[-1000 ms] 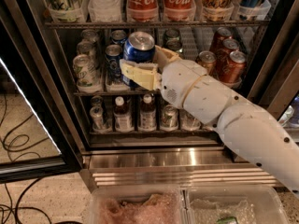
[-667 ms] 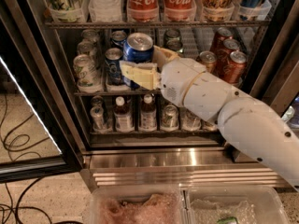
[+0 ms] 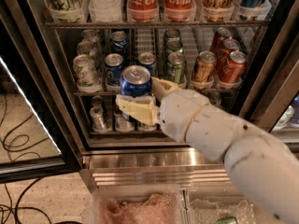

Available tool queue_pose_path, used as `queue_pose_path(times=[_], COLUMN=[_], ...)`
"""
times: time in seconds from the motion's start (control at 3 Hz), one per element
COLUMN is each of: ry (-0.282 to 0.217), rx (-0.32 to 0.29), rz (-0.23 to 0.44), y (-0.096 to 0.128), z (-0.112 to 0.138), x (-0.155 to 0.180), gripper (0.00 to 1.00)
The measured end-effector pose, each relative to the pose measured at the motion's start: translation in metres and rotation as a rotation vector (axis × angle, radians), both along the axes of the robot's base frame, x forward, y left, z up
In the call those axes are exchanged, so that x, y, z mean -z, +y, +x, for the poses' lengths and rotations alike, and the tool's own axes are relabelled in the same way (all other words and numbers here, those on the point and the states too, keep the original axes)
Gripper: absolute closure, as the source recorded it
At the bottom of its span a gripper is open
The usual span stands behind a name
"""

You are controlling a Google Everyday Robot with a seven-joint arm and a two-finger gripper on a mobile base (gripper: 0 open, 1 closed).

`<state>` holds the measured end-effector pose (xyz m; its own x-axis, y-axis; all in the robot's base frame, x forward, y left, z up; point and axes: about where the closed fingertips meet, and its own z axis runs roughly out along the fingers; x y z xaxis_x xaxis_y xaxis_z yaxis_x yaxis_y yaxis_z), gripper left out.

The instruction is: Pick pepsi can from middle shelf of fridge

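The fridge (image 3: 46, 92) has a black frame. Its glass door stands open at the far left, where dark cables (image 3: 18, 139) lie looped on a speckled floor.

On the middle shelf (image 3: 145, 40), a grey wire rack with narrow lanes, the lanes from left to right hold:
- white-and-green cans (image 3: 86, 71)
- blue cans (image 3: 113, 66)
- green cans (image 3: 175, 65)
- a gold can (image 3: 204, 66)
- orange-red cans (image 3: 230, 65)

All have silver tops with pull tabs.

The pepsi can (image 3: 135, 80) is a dark blue aluminium cylinder, held upright in front of the middle shelf, just left of centre. The gripper (image 3: 138, 93) is clamped onto it. One cream-coloured, flat finger (image 3: 136, 110) crosses the can's lower front and the other sits behind its right side. The can hangs clear of the rack.

The smooth white arm (image 3: 219, 134) enters from the lower right and covers part of the lower rack, where small bottles (image 3: 99, 118) are only partly visible.

Above, the Coca-Cola cans (image 3: 142, 1) are cut off by the top edge.

Below, the ribbed stainless-steel base (image 3: 154, 169) spans the cabinet. Beneath it are two clear plastic bins (image 3: 184, 195). The left one holds a pinkish, crumpled mass and the contents of the right one are indistinct.
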<state>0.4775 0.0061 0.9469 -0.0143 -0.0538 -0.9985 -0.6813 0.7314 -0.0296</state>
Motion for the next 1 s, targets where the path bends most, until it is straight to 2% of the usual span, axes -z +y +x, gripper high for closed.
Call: queue_pose_path(times=[0.33,0.67,1.0], ry=[-0.052,-0.062,-0.062], rx=[0.163,0.204,0.204], rz=[0.092,0.115,0.115], y=[-0.0189,-0.0252,-0.0252], z=[-0.0475,-0.0568,-0.0568], x=[0.0189,0.0243,0.0243], gripper=[1.00,1.00,1.00])
